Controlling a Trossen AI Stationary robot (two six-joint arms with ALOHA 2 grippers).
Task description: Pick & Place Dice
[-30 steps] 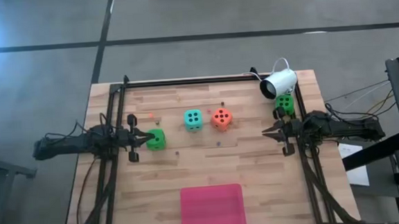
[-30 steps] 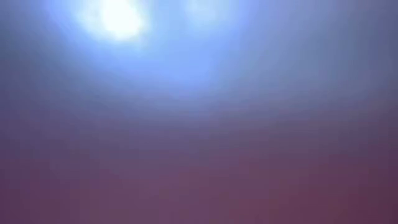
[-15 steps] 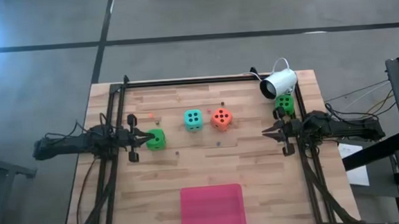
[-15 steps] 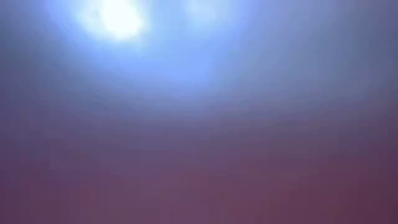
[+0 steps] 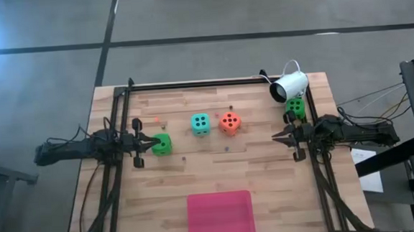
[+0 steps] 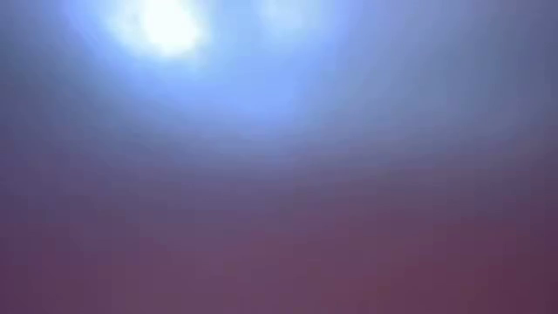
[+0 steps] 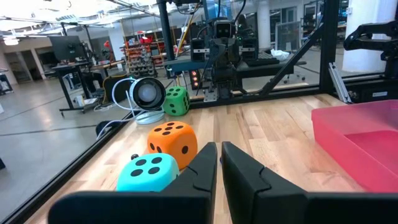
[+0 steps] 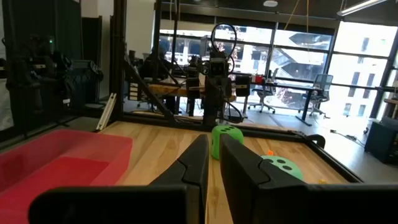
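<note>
- Dice lie in a loose row across the far half of the wooden table (image 5: 261, 177), seen from above.
- Left tool (image 5: 150, 143) sits at the table's 9 o'clock side, its fingers drawn nearly together and holding nothing; its tip is just beside one bright green die (image 5: 163, 144).
- Teal die (image 5: 200, 123) lies near the table's middle, toward 12 o'clock, showing four pips on top.
- Orange-red die (image 5: 229, 122) is just beside the teal one, on its 3 o'clock side, with a small gap between them.
- Second bright green die (image 5: 294, 108) sits at the 2 o'clock edge, next to a white lamp (image 5: 289, 86).
- Right tool (image 5: 276, 135) rests at the 3 o'clock side, fingers likewise almost closed and empty, near that green die.
- Pink tray (image 5: 221, 216) lies at 6 o'clock, well apart from all four dice.
- Low view shows only a blur of light.
</note>
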